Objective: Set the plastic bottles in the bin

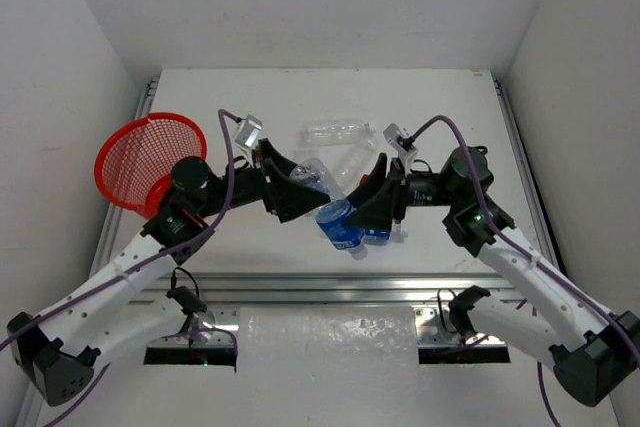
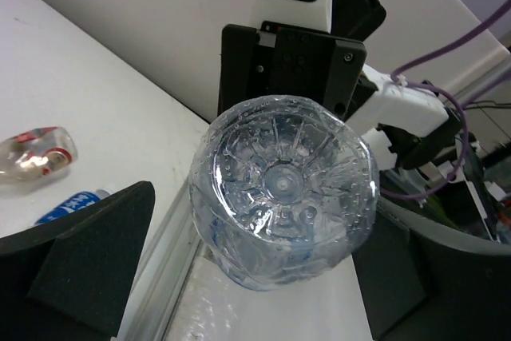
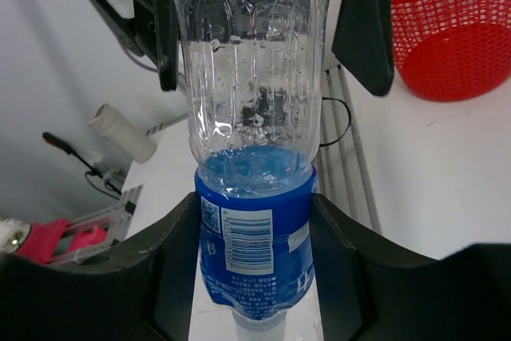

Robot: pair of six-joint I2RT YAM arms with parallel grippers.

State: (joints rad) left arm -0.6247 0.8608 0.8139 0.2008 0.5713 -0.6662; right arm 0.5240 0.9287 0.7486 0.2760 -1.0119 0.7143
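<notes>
The bin (image 1: 140, 152) is being shown at the far left of the table (image 1: 450, 117), behind the left gripper (image 1: 298, 193) and well apart from its jaws. The left jaws are being held wide apart, and the base end of a blue-labelled bottle (image 1: 341, 223) is being presented between them. One pad (image 2: 88, 253) is standing clear of the base, while contact at the other pad cannot be told.

The bottle is being carried off the table, stretched from one pair of jaws to the other, its base toward the left pair and its neck end past the right pair. The right gripper (image 3: 255, 233) is being clamped on this bottle, its fingers (image 3: 160, 277) being pressed against the blue label from both sides.

Outside the left jaws, on the side of the clear pad, a red-and-white-labelled bottle (image 2: 36, 154) and a second blue-labelled bottle (image 2: 70, 206) are lying on the table, near each other and apart from the jaws. Beyond the gap between the two grippers, an unlabelled bottle (image 1: 335, 132) is lying on its side. Another clear bottle (image 1: 352, 159) is lying between it and the jaws.
</notes>
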